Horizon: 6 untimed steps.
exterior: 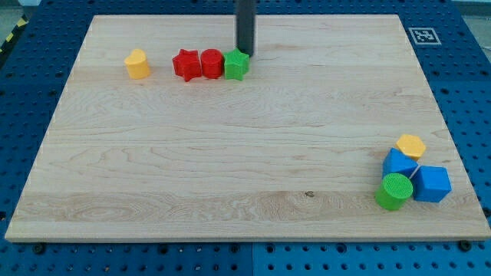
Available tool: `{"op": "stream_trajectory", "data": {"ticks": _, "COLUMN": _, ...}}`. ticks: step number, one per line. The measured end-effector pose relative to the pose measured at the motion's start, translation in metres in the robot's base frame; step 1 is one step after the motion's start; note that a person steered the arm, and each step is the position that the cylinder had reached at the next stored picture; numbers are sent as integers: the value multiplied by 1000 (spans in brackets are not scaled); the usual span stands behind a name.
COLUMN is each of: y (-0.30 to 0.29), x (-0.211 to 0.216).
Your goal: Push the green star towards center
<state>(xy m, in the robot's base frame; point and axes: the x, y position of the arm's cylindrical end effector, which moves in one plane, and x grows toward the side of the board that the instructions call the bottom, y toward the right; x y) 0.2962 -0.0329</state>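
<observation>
The green star (236,65) lies near the view's top, a little left of the middle of the wooden board (245,169). It touches a red cylinder (212,63) on its left, and a red star (186,64) sits left of that. My tip (244,52) stands just above and slightly right of the green star, touching or almost touching its upper edge.
A yellow block (137,64) lies at the upper left. At the lower right sit a yellow hexagon (410,146), two blue blocks (399,163) (432,184) and a green cylinder (394,191), clustered near the board's edge.
</observation>
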Motion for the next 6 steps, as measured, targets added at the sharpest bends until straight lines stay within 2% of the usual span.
{"op": "stream_trajectory", "data": {"ticks": 1, "y": -37, "x": -8}}
{"op": "stream_trajectory", "data": {"ticks": 2, "y": -25, "x": -6}}
{"op": "stream_trajectory", "data": {"ticks": 4, "y": 52, "x": 59}}
{"op": "stream_trajectory", "data": {"ticks": 5, "y": 63, "x": 77}}
{"op": "stream_trajectory", "data": {"ticks": 6, "y": 60, "x": 72}}
